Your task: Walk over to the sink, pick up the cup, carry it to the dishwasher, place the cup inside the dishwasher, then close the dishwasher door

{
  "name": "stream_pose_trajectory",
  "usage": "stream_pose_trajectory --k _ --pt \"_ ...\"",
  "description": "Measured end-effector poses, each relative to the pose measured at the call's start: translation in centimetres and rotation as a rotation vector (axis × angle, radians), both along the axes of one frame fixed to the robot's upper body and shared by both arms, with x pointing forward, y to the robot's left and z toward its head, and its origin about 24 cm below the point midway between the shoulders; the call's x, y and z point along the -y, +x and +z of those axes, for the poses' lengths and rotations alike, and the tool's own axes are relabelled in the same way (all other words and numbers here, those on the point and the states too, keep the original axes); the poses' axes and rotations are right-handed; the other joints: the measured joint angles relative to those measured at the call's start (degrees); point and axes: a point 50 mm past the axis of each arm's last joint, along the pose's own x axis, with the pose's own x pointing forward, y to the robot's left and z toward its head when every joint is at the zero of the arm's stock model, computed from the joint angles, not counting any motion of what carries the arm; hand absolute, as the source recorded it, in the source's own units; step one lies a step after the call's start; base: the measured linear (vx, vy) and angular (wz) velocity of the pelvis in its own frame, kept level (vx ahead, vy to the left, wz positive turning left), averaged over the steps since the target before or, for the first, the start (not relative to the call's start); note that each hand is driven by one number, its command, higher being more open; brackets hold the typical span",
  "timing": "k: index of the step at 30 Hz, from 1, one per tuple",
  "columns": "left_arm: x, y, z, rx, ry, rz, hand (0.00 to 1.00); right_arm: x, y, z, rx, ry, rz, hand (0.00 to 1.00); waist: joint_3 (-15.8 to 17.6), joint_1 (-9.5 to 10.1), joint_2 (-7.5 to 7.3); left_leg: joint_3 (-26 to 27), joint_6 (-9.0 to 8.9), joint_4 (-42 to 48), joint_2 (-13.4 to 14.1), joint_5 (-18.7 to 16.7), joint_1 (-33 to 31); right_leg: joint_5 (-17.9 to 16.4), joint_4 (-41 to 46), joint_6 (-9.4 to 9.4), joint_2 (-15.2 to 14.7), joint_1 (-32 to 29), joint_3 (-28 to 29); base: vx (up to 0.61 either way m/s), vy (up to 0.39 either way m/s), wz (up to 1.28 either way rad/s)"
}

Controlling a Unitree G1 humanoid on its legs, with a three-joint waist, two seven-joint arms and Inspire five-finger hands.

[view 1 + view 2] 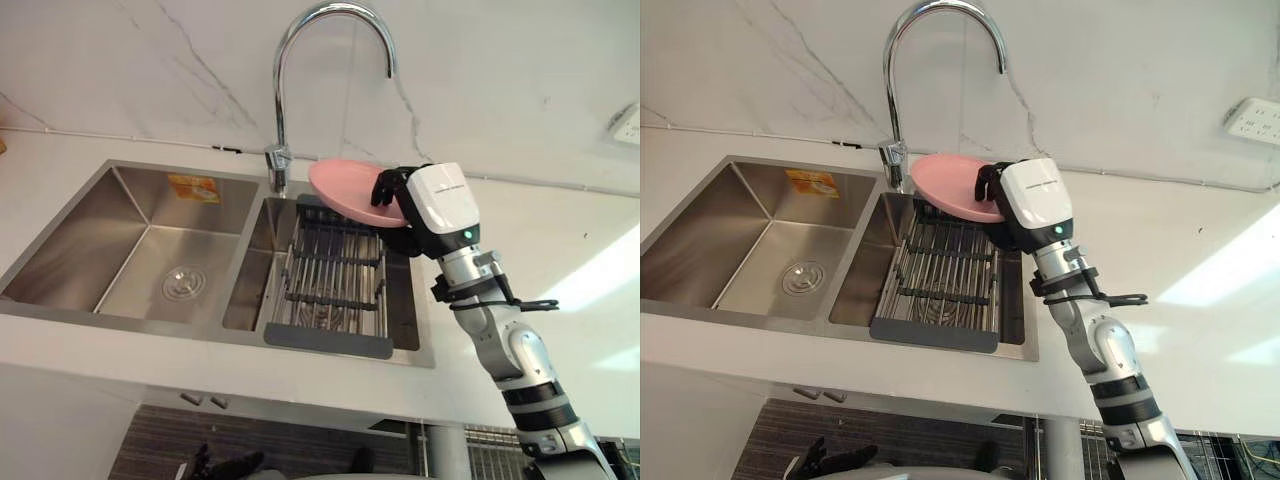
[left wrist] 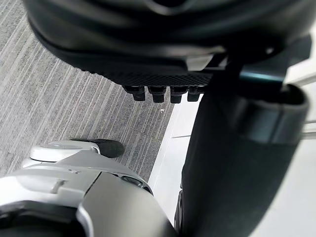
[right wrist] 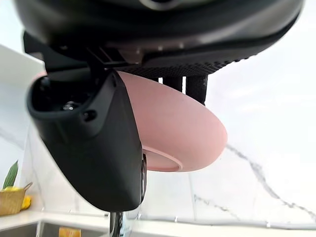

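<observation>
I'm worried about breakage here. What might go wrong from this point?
The right hand grips the pink bowl by one rim edge, tilted; it may slip onto the sink rack below. The bowl hangs close beside the faucet, so swinging it away may knock that.

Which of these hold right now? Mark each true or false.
1. The right hand is curled round a pink bowl. True.
2. The rack sits in the left basin. False: it sits in the right basin.
3. Water is running from the tap. False: no stream shows under the spout.
4. The bowl is held just right of the tap's base, at the rack's far end. True.
</observation>
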Motion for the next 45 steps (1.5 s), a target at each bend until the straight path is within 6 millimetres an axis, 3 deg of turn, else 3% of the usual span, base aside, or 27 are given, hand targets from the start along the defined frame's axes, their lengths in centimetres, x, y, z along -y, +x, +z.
stream_pose_trajectory --k 2,5,8,11,13,15,16,17,18,19,21,22,23,24,25,26,27,28,29,30,31,33,35,40,45 --pt "-0.2 0.0 0.2 0.024 0.006 0.017 1.0 2.5 -2.4 0.8 0.055 0.021 -0.086 0.0 0.0 -0.57 0.0 -1.0 0.17 1.2 -0.1 -0.5 -0.7 0.0 0.3 0.06 -0.3 0.4 -0.8 0.02 0.045 0.18" --pt "-0.1 -0.9 0.3 0.041 0.008 0.042 1.0 4.8 -3.7 1.8 0.103 0.036 -0.18 0.0 0.0 -2.02 0.19 -1.9 0.4 6.6 -0.2 -3.5 -1.7 -0.4 1.1 0.36 -0.4 0.7 0.5 0.0 0.079 -0.23" --pt "1.2 -2.3 0.4 0.072 -0.003 0.085 1.0 6.1 -4.1 2.7 0.148 0.005 -0.222 0.0 0.4 -1.74 2.12 -3.5 1.21 21.3 2.3 -11.5 -4.6 -2.7 6.4 0.15 1.4 -2.2 8.3 -0.09 0.118 -1.26" --pt "1.3 -1.3 0.6 0.097 0.013 0.022 1.0 7.1 -4.4 3.5 0.201 -0.025 -0.259 0.0 0.9 -2.81 3.23 -6.2 1.05 24.0 2.0 -16.5 -5.0 -0.4 7.5 0.6 3.4 -5.4 15.5 -0.14 0.13 -1.37" --pt "1.0 -1.1 0.6 0.084 0.033 -0.015 1.0 7.5 -4.5 3.6 0.218 -0.003 -0.273 0.0 1.9 -4.05 2.38 -3.8 2.3 25.5 0.8 -17.2 -6.3 2.1 7.6 1.71 3.1 -8.1 19.4 -0.19 0.16 -1.17" --pt "0.7 -1.3 0.5 0.066 0.034 -0.011 1.0 8.0 -5.0 3.3 0.215 0.017 -0.297 0.0 2.8 -5.04 2.01 1.1 3.66 26.4 -0.5 -17.9 -7.2 1.9 9.6 1.75 2.2 -11.7 22.4 -0.19 0.15 -0.99" --pt "0.7 -1.4 0.5 0.058 0.031 -0.006 1.0 8.0 -5.0 3.1 0.212 0.028 -0.3 0.0 3.2 -5.14 1.8 2.6 4.5 26.1 -0.5 -17.3 -7.1 0.5 10.2 1.8 1.6 -12.3 21.5 -0.21 0.14 -1.0" --pt "0.9 -1.3 0.2 0.044 0.018 0.02 1.0 7.8 -4.9 2.9 0.211 0.048 -0.297 0.0 3.2 -5.07 3.63 6.0 5.29 24.8 0.3 -16.4 -6.7 -3.3 15.0 0.03 -0.2 -14.6 15.8 -0.16 0.099 -1.16" --pt "1.3 -1.4 0.0 0.036 -0.006 0.051 1.0 7.3 -4.6 2.9 0.209 0.052 -0.273 0.0 3.6 -4.4 4.18 9.6 5.14 23.2 1.0 -15.7 -5.5 -7.3 25.4 -2.02 -2.5 -17.4 9.8 -0.15 0.084 -1.21" --pt "1.2 -1.7 -0.1 0.029 -0.007 0.077 1.0 6.9 -4.4 2.7 0.2 0.055 -0.254 0.0 3.6 -4.23 4.16 11.1 4.99 22.3 1.2 -15.4 -4.5 -9.3 30.5 -2.25 -3.8 -17.6 7.1 -0.05 0.041 -1.27" --pt "0.4 -3.6 -0.2 -0.043 0.019 0.101 1.0 5.5 -3.6 2.2 0.176 0.053 -0.17 0.0 2.5 -3.69 3.04 16.3 4.53 22.0 2.0 -15.1 -1.7 -16.3 42.4 -5.63 -9.2 -13.4 -2.1 0.01 -0.009 -1.16" --pt "0.1 -3.7 -0.1 -0.048 0.028 0.105 1.0 5.1 -3.4 2.3 0.181 0.052 -0.151 0.0 2.3 -3.37 2.32 17.0 4.46 23.3 2.0 -15.2 -2.0 -16.3 40.6 -4.94 -9.2 -12.9 -3.3 -0.01 -0.068 -0.98" --pt "-0.1 -3.6 -0.1 -0.055 0.033 0.129 1.0 4.7 -3.1 2.4 0.183 0.04 -0.127 0.0 2.2 -3.23 1.56 13.9 4.3 24.3 1.3 -16.2 -3.8 -15.8 36.9 -5.01 -7.2 -12.1 -4.7 -0.09 -0.027 -1.16" --pt "-0.7 -3.9 -0.2 -0.076 0.051 0.152 1.0 4.3 -2.7 2.7 0.195 0.023 -0.108 0.0 1.5 -2.25 1.62 7.5 4.77 21.3 -0.9 -16.7 -5.8 -13.7 27.8 -2.91 -2.8 -11.6 -1.2 -0.17 -0.032 -1.74" --pt "-1.3 -4.3 -0.2 -0.109 0.06 0.148 1.0 4.2 -2.2 3.1 0.207 0.037 -0.11 0.0 1.8 -0.06 1.65 10.6 5.21 19.6 0.7 -14.0 -5.4 -16.3 30.3 -6.59 -2.1 -11.8 0.1 -0.13 0.005 -1.54" --pt "-1.4 -4.3 -0.3 -0.12 0.059 0.143 1.0 4.4 -2.2 3.0 0.2 0.039 -0.124 0.0 1.8 -0.35 1.42 10.9 4.92 19.8 1.0 -13.7 -5.4 -18.1 34.9 -7.76 -3.8 -12.0 -0.7 -0.07 -0.049 -0.96" --pt "-1.7 -4.6 -0.2 -0.135 0.069 0.155 1.0 4.8 -2.0 2.5 0.176 0.042 -0.141 0.0 1.5 -1.62 0.94 11.0 4.74 20.0 1.4 -13.5 -5.1 -19.6 37.6 -5.98 -6.7 -9.9 -1.2 0.0 -0.108 -0.29" --pt "-2.6 -5.4 0.0 -0.156 0.091 0.178 1.0 5.2 -1.7 1.8 0.137 0.043 -0.161 0.0 0.9 -1.72 0.22 11.7 4.36 20.1 1.6 -13.3 -4.5 -18.7 33.5 -2.06 -10.2 -5.0 -2.5 0.0 -0.148 -0.29" --pt "-3.1 -5.7 0.2 -0.161 0.103 0.181 1.0 5.3 -1.7 1.7 0.126 0.042 -0.164 0.0 0.2 -1.48 -0.81 12.3 3.99 20.1 1.9 -13.2 -4.7 -17.4 29.4 1.07 -10.4 -3.4 -2.0 0.01 -0.215 -0.43" --pt "-3.8 -5.8 0.4 -0.163 0.121 0.184 1.0 5.2 -1.7 1.7 0.113 0.04 -0.157 0.0 -0.6 -1.24 -1.5 13.1 2.84 20.3 2.8 -12.8 -5.8 -16.1 20.8 4.68 -7.7 -1.2 -1.5 0.0 -0.187 -0.43" --pt "-3.9 -5.8 0.5 -0.162 0.126 0.177 1.0 5.1 -1.7 1.7 0.111 0.037 -0.15 0.0 -0.7 -0.99 -1.68 13.8 2.43 20.5 3.4 -12.6 -6.4 -15.0 16.2 5.9 -6.4 0.0 -1.3 0.0 -0.241 -0.47" --pt "-2.9 -5.4 0.1 -0.164 0.104 0.153 1.0 5.5 -2.2 0.6 0.033 0.014 -0.154 0.0 -0.9 -1.01 -0.6 14.1 1.25 20.4 5.4 -11.7 -6.8 -8.7 4.4 4.36 -1.9 4.4 -1.0 0.01 -0.189 -0.3" --pt "-1.3 -5.3 -0.4 -0.148 0.072 0.14 1.0 6.3 -3.1 -1.0 -0.051 0.003 -0.18 0.0 -1.3 -1.18 -0.42 14.1 0.57 18.2 4.9 -10.7 -5.3 -7.1 0.6 4.01 -1.1 6.4 -0.9 0.0 -0.118 -0.12" --pt "-0.5 -5.7 -0.5 -0.158 0.087 0.118 1.0 7.6 -5.2 -3.3 -0.164 0.04 -0.266 0.0 -1.4 -2.25 -0.23 14.1 0.28 12.1 3.4 -6.5 -3.3 -6.6 0.4 3.4 -1.1 5.8 -0.1 -0.02 -0.067 -0.09" --pt "-0.2 -5.9 -0.5 -0.15 0.086 0.111 1.0 7.4 -6.8 -5.3 -0.251 0.082 -0.293 0.0 -1.4 -2.71 -0.29 14.2 0.09 8.5 2.2 -4.9 -1.8 -6.0 0.3 3.33 -1.4 5.5 0.4 -0.06 0.03 -0.05"
